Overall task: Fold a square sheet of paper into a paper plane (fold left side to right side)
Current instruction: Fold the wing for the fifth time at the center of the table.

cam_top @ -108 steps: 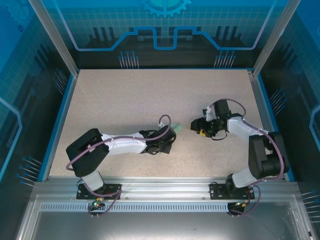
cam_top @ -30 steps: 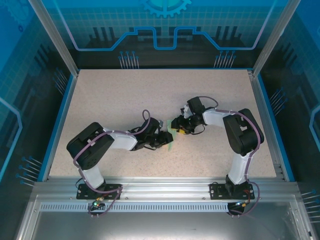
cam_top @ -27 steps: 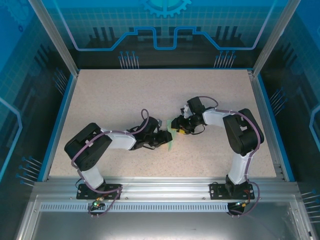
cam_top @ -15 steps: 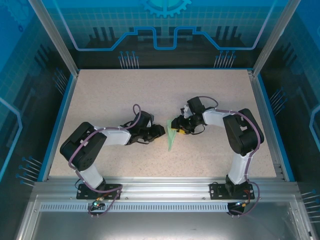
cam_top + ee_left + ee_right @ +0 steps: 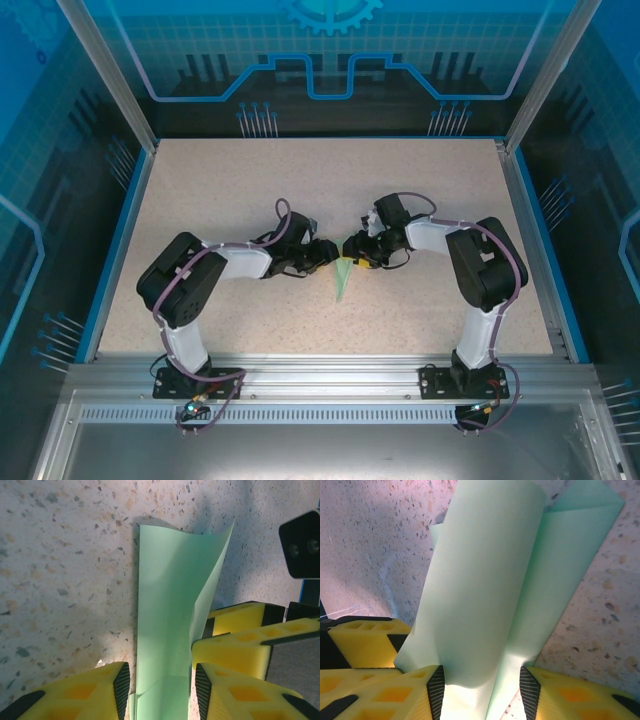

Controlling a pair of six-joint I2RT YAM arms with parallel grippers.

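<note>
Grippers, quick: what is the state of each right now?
Left gripper: open, astride the green paper, not clamped.
Right gripper: part open, astride the green paper.

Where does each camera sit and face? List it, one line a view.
Top external: above and behind the bases, looking down at the table; both arms show, left gripper and right gripper either side of the paper.
Left wrist: on the left arm, facing past its own fingers at the paper.
Right wrist: on the right arm, likewise.
Shared: the paper, in all three.
</note>
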